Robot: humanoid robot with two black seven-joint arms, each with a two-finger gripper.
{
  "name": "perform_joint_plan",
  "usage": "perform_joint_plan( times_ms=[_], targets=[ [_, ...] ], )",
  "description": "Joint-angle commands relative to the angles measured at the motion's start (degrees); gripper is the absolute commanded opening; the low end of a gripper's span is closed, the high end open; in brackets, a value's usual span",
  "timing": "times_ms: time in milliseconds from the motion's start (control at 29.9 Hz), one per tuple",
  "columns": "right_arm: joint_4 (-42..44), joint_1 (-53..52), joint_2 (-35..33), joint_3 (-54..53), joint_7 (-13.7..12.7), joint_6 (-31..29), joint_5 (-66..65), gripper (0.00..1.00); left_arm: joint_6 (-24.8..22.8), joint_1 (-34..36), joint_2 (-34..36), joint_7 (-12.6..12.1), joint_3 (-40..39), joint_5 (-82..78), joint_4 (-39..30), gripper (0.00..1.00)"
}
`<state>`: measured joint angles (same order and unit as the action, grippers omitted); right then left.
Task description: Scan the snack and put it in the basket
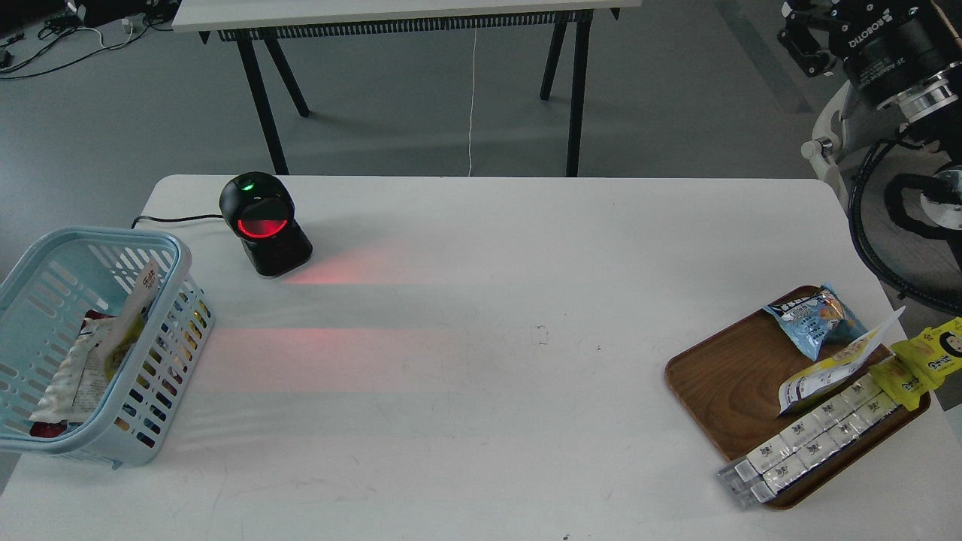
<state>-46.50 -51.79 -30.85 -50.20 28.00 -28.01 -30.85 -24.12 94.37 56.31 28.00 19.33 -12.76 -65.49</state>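
The light blue basket (174, 254) stands at the table's left edge. The snack (129, 319), a small pouch with a white printed top and a yellow lower part, stands inside it, leaning on the right wall. Other packets lie beside it in the basket. My right gripper (803, 39) is high at the top right, off the table and far from the basket. It is dark and partly cut off, so its fingers cannot be told apart. My left gripper is just in view, cut off at the top left corner.
A black scanner (263, 224) with a glowing red window stands at the back left and casts red light on the table. A brown wooden tray (721, 391) at the front right holds a blue snack bag (815, 319), a long yellow-and-white pouch (830, 373) and white strip packs (812, 439).
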Motion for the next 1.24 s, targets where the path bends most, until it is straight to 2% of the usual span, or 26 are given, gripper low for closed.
perform_joint_plan(
  times_ms=[0, 167, 268, 368, 468, 636, 1204],
  targets=[
    [0.3, -1.4, 0.4, 2.2, 0.0, 0.0, -0.1, 0.99, -0.2, -3.7, -7.4, 0.0, -3.6, 0.2, 5.9, 0.99],
    [0.5, -1.6, 0.2, 2.1, 0.0, 0.0, -0.1, 0.99, -3.9, -10.8, -14.8, 0.0, -11.2, 0.5, 13.9, 0.99],
    [0.5, -1.5, -0.3, 2.0, 0.0, 0.0, 0.0, 0.99, -3.9, -18.1, -16.8, 0.0, -20.5, 1.0, 17.4, 0.99],
    [0.6, -1.3, -0.4, 1.9, 0.0, 0.0, 0.0, 0.99, -3.9, -25.7, -17.7, 0.0, -31.8, 0.9, 18.7, 0.99],
    [0.6, -1.1, -0.4, 1.7, 0.0, 0.0, 0.0, 0.99, -3.9, -30.0, -17.1, 0.0, -37.2, 0.5, 18.4, 0.99],
    [0.2, -0.2, -0.4, 1.3, 0.0, 0.0, 0.1, 0.99, -3.9, -30.8, -14.7, 0.0, -38.0, 0.5, 18.1, 0.99],
    [-2.3, 4.5, -0.7, -3.8, 0.0, 0.0, 0.4, 0.99, -3.9, -31.9, -13.1, 0.0, -38.0, 0.5, 17.8, 0.99]
  ],
)
